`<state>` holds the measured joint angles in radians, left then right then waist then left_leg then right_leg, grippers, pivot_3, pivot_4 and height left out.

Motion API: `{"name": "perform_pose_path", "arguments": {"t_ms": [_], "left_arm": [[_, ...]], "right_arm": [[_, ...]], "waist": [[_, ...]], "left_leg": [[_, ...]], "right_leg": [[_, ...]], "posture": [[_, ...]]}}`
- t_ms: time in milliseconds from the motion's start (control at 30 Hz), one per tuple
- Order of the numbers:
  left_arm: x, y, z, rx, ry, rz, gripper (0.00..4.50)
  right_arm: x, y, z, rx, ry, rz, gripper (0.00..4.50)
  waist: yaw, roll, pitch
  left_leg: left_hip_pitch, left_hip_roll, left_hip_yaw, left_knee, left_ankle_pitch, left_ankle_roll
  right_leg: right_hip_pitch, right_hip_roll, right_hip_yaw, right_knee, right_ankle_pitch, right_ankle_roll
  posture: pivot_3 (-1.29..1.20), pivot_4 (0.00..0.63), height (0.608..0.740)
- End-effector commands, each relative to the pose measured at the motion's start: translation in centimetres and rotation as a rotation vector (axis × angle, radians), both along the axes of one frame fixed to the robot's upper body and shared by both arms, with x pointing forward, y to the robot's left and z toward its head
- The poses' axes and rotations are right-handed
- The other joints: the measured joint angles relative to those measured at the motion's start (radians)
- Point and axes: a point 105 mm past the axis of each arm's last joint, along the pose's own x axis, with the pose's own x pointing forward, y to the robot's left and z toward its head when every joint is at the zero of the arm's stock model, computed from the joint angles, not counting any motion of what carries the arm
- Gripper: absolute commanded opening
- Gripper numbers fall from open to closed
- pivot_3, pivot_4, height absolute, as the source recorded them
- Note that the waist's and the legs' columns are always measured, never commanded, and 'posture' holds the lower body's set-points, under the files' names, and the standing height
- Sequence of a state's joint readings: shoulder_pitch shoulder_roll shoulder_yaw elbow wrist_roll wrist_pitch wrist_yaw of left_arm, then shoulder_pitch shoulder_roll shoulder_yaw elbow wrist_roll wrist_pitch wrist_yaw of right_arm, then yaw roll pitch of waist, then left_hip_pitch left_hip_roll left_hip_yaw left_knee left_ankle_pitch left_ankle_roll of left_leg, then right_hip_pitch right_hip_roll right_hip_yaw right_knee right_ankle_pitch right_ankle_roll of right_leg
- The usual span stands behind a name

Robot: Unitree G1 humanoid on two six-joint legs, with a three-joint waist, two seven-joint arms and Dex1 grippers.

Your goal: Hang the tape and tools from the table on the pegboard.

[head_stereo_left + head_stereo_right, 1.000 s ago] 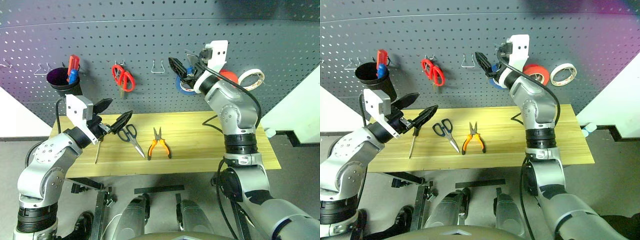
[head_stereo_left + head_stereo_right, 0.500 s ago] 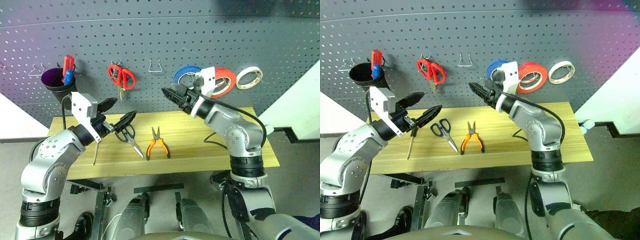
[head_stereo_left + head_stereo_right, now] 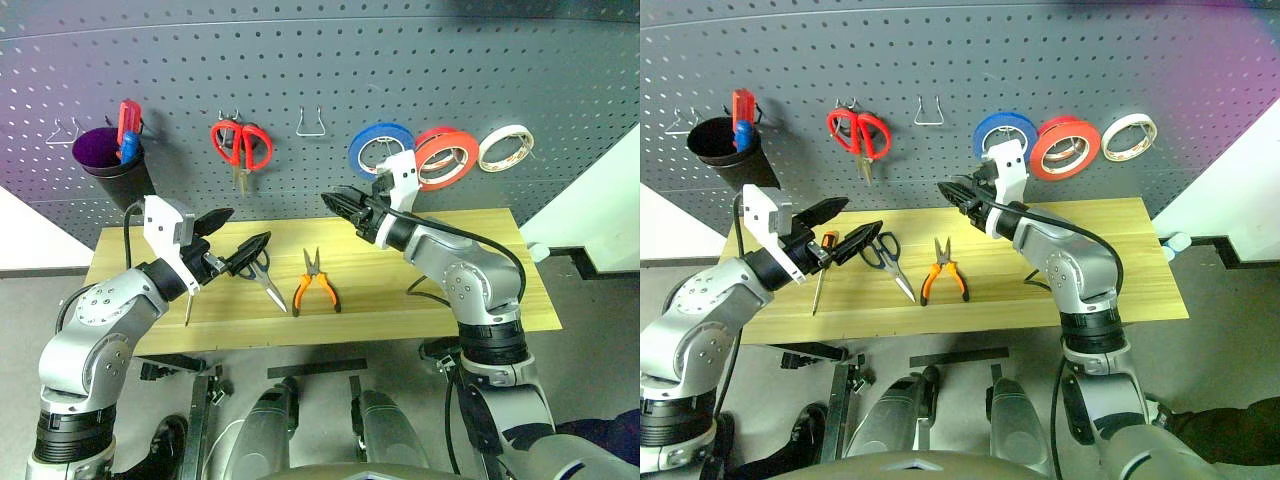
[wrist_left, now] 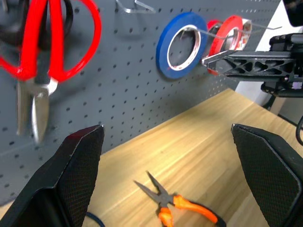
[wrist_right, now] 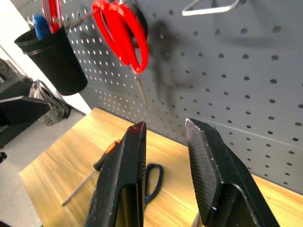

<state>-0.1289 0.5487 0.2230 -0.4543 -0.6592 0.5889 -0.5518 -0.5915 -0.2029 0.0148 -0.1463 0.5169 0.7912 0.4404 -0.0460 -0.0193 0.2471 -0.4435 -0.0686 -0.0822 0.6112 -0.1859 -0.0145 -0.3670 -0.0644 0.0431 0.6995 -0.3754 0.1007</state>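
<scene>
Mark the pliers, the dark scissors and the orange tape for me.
pliers (image 3: 318, 291), left eye view, on the pivot where the handles meet.
dark scissors (image 3: 886, 250), right eye view, on the handle loops.
orange tape (image 3: 1065, 146), right eye view, on the ring's lower band.

Evenly lit from above, with soft shadows under red scissors (image 5: 120, 35) on pegboard (image 3: 330, 90); curved at edges of head views, purple-tinted top right.

Three tape rings hang: blue (image 3: 380, 150), orange-red (image 3: 444, 155), white (image 3: 504, 147). Two scissors: red-handled (image 3: 241, 146), dark-handled (image 3: 886, 258). One orange-handled pliers (image 3: 317, 288), one screwdriver (image 3: 820, 273).
</scene>
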Motion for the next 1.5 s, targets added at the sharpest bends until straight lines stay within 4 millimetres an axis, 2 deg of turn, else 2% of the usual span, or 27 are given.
{"name": "perform_pose_path", "arguments": {"t_ms": [33, 133, 233, 267, 333, 433, 500, 633, 700, 800, 900, 967, 1067, 1233, 1400, 1500], "left_arm": [[-0.4, 0.2, 1.1, 0.008, -0.043, 0.003, 4.50], [-0.3, 0.3, 0.9, 0.016, -0.034, -0.001, 4.50], [-0.3, 0.3, 0.8, 0.023, -0.029, -0.004, 4.50], [-0.3, 0.4, 0.7, 0.022, -0.026, -0.001, 4.50], [-0.3, 0.5, 0.4, 0.024, -0.016, 0.001, 4.50], [-0.4, 0.8, 0.2, 0.028, -0.007, 0.002, 4.50], [-0.4, 0.7, 0.3, 0.029, -0.009, 0.000, 4.50], [-0.4, 0.6, 0.4, 0.038, -0.013, -0.009, 4.50], [-0.5, 0.7, 0.5, 0.043, -0.013, -0.009, 4.50], [-0.8, 0.9, 0.4, 0.058, -0.005, -0.004, 4.50], [-1.0, 1.0, 0.5, 0.057, -0.004, -0.003, 4.50], [-1.1, 1.0, 0.6, 0.059, -0.005, -0.002, 4.50], [-1.2, 1.0, 0.8, 0.061, -0.006, -0.002, 4.50], [-1.2, 1.0, 0.8, 0.063, -0.004, -0.001, 4.50], [-1.2, 1.0, 0.9, 0.063, -0.002, -0.003, 4.50], [-1.2, 1.1, 0.8, 0.063, 0.001, -0.002, 4.50]], "right_arm": [[-1.6, 0.7, -1.2, -0.049, -0.003, 0.081, 2.22], [-2.3, 0.6, -4.3, -0.150, 0.037, 0.106, 3.25], [-1.7, 0.3, -4.9, -0.170, 0.032, 0.062, 4.32], [-1.6, 0.4, -5.0, -0.173, 0.031, 0.054, 4.46], [-1.5, 0.3, -6.1, -0.206, 0.039, 0.035, 4.46], [-1.8, 0.0, -9.2, -0.316, 0.067, 0.026, 4.46], [-1.8, 0.4, -10.6, -0.298, 0.121, 0.017, 4.46], [-1.4, 0.9, -13.4, -0.433, 0.128, -0.004, 4.46], [-1.2, 0.8, -14.2, -0.457, 0.152, -0.031, 4.46], [-0.8, 1.1, -14.4, -0.459, 0.150, -0.063, 4.46], [-0.8, 0.5, -16.2, -0.570, 0.173, -0.086, 4.46], [-0.7, 0.3, -16.3, -0.550, 0.186, -0.106, 4.46], [-0.6, 0.0, -16.6, -0.579, 0.168, -0.109, 3.90], [-0.4, -0.8, -16.8, -0.652, 0.114, -0.122, 2.30], [-0.5, -1.1, -16.6, -0.656, 0.105, -0.113, 2.30], [-0.6, -0.4, -15.6, -0.513, 0.158, -0.110, 2.30]], "waist": [[0.001, 0.000, 0.003], [0.001, 0.000, 0.005], [-0.004, -0.001, 0.010], [-0.005, -0.001, 0.011], [-0.005, -0.002, 0.011], [-0.004, -0.003, 0.013], [-0.003, -0.004, 0.013], [-0.003, -0.003, 0.015], [-0.002, -0.003, 0.015], [-0.001, -0.003, 0.015], [-0.001, -0.003, 0.015], [0.001, -0.003, 0.015], [0.002, -0.003, 0.016], [0.000, -0.003, 0.016], [0.000, -0.003, 0.016], [0.001, -0.003, 0.017]], "left_leg": [[0.000, 0.000, 0.000, 0.000, 0.000, 0.000], [-0.001, 0.000, 0.000, 0.000, 0.000, 0.001], [-0.001, 0.000, 0.000, 0.000, 0.000, 0.001], [-0.001, 0.000, 0.000, 0.000, 0.000, 0.001], [-0.001, 0.000, 0.000, 0.000, 0.000, 0.001], [-0.001, 0.000, 0.000, -0.001, -0.001, 0.001], [-0.001, 0.000, 0.000, -0.001, -0.001, 0.001], [-0.001, 0.000, 0.000, 0.000, -0.001, 0.001], [-0.001, 0.000, 0.000, 0.000, -0.001, 0.001], [-0.001, 0.000, 0.000, -0.001, -0.001, 0.000], [-0.001, 0.000, 0.000, -0.001, -0.001, 0.000], [-0.001, 0.000, 0.000, -0.001, -0.001, 0.000], [-0.001, 0.000, 0.000, -0.001, -0.001, 0.000], [-0.001, 0.000, 0.000, -0.001, -0.001, 0.000], [-0.001, 0.000, 0.000, -0.001, -0.001, 0.000], [-0.001, 0.000, 0.000, -0.001, -0.001, 0.000]], "right_leg": [[0.000, 0.000, 0.000, 0.000, 0.000, 0.000], [0.000, 0.000, 0.000, -0.001, 0.000, 0.000], [0.000, 0.000, 0.000, -0.002, 0.000, 0.000], [0.000, 0.000, 0.000, -0.002, 0.000, 0.000], [-0.001, 0.000, 0.000, -0.002, 0.000, 0.000], [-0.001, 0.000, 0.000, -0.002, 0.000, 0.000], [-0.001, 0.000, 0.000, -0.003, 0.000, 0.000], [-0.001, 0.000, 0.000, -0.003, 0.000, 0.000], [-0.003, 0.000, 0.000, -0.003, 0.000, 0.000], [-0.004, 0.000, 0.000, -0.003, 0.000, 0.000], [-0.004, 0.000, 0.000, -0.003, 0.000, 0.000], [-0.005, 0.000, 0.000, -0.003, 0.000, 0.000], [-0.004, -0.001, 0.000, -0.003, 0.000, 0.000], [-0.004, -0.001, 0.000, -0.003, 0.000, 0.000], [-0.004, -0.001, 0.000, -0.003, 0.000, 0.000], [-0.003, -0.001, 0.000, -0.003, 0.000, 0.000]], "posture": [[-0.02, 0.278, 0.740], [-0.03, 0.280, 0.740], [-0.03, 0.282, 0.740], [-0.03, 0.282, 0.740], [-0.03, 0.283, 0.740], [-0.03, 0.281, 0.740], [-0.03, 0.279, 0.740], [-0.03, 0.275, 0.740], [-0.02, 0.273, 0.740], [-0.01, 0.275, 0.740], [0.00, 0.276, 0.740], [0.00, 0.276, 0.740], [0.00, 0.277, 0.740], [0.00, 0.279, 0.740], [0.00, 0.281, 0.740], [0.00, 0.283, 0.740]]}}
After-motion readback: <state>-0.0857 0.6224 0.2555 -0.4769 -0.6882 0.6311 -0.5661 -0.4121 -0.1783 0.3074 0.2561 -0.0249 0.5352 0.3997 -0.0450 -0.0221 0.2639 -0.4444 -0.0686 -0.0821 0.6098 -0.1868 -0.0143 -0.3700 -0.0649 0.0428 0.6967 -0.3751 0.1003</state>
